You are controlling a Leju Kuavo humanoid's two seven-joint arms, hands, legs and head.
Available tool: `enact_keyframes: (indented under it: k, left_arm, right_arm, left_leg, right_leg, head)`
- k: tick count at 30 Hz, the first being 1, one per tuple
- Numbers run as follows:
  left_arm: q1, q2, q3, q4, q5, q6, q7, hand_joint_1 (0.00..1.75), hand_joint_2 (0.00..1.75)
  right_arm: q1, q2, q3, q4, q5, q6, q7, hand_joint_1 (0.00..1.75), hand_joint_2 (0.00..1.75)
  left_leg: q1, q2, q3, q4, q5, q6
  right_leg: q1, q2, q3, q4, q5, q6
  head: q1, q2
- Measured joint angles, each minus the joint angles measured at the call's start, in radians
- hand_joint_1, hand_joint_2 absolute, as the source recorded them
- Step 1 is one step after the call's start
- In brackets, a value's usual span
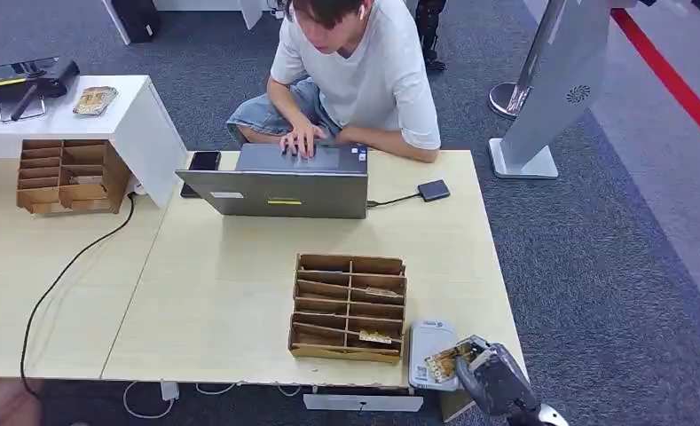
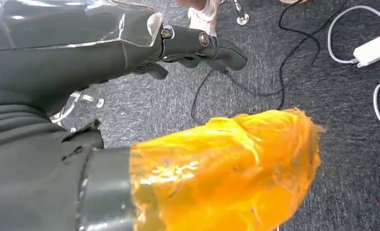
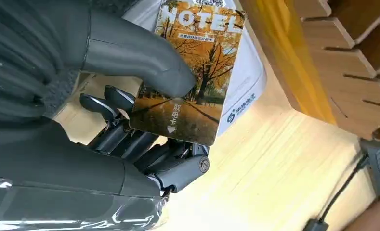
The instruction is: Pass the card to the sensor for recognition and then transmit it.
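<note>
A: Card [image 3: 190, 77] pinched by right hand [image 3: 130, 139], thumb [image 3: 135, 57] pressed on printed face, darker fingers [image 3: 115, 125] curled behind. Autumn trees and the word HOTEL on the face.

B: Position of card?

A: Held over white sensor [image 1: 431, 353] at near right corner of table [image 1: 239, 293]; in head view, card [image 1: 445, 359] overlapping sensor's right part. Contact with sensor: cannot tell. Right hand [image 1: 492, 377] over the table's near right corner.

B: Sensor's neighbours?

A: Just right of cardboard organiser [image 1: 349, 307], almost touching it. Further cards lying in two of its right-hand compartments.

B: Left hand?

A: Left hand [image 2: 188, 48] hanging above grey carpet [image 2: 342, 159], nothing held, dark fingers [image 2: 221, 50] stretched out. Thumb wrapped in orange tape [image 2: 226, 168]. Loose cables and white power strip [image 2: 373, 48] on the carpet.

B: Remainder?

A: Laptop [image 1: 279, 182] at far edge of table, person [image 1: 355, 62] seated behind, one hand on keyboard. Phone [image 1: 202, 164] left of laptop; small dark box [image 1: 433, 190] cabled to its right. Second cardboard organiser [image 1: 66, 176] on adjoining table at left.
</note>
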Motion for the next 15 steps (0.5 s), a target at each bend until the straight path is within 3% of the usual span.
enact_keyframes:
  k: [15]
  left_arm:
    - [-0.001,-0.002,0.002,0.000,-0.007,-0.001,0.001,0.00,0.00]
  right_arm:
    - [-0.027,-0.004,0.035,0.021,0.064,-0.021,0.040,1.75,1.75]
  left_leg:
    - [0.000,0.000,0.000,0.000,0.000,0.000]
  right_leg:
    - [0.000,0.000,0.000,0.000,0.000,0.000]
  head:
    - [0.000,0.000]
